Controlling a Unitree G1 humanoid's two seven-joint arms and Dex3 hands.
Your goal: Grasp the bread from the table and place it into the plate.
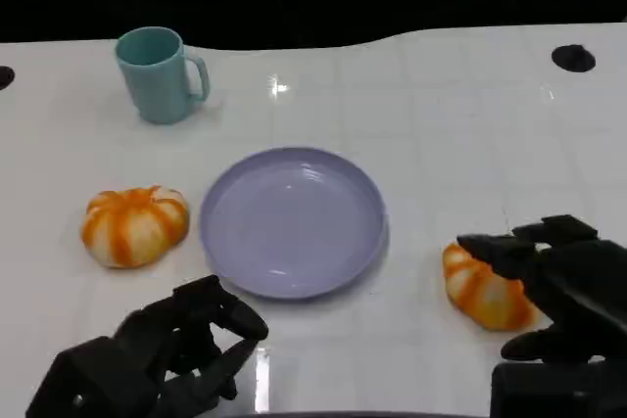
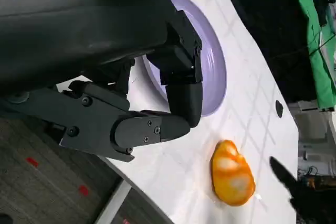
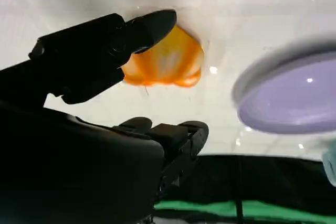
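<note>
An orange and white bread (image 1: 482, 293) lies on the white table, right of the lavender plate (image 1: 294, 222). My right hand (image 1: 558, 291) reaches around it: fingers arch over its top and the thumb sits near its front side, with gaps showing. In the right wrist view a finger (image 3: 105, 45) lies over the bread (image 3: 168, 61) and the plate (image 3: 294, 98) is to its right. My left hand (image 1: 167, 359) stays near the table's front edge with its fingers curled in on nothing. Beyond the left hand (image 2: 131, 77) in its wrist view are the plate (image 2: 215, 72) and the bread (image 2: 232, 174).
A second round orange and white bread (image 1: 134, 225) sits left of the plate. A teal mug (image 1: 157, 73) stands at the back left. A black round hole (image 1: 573, 58) marks the table's back right. The table's front edge runs just under both hands.
</note>
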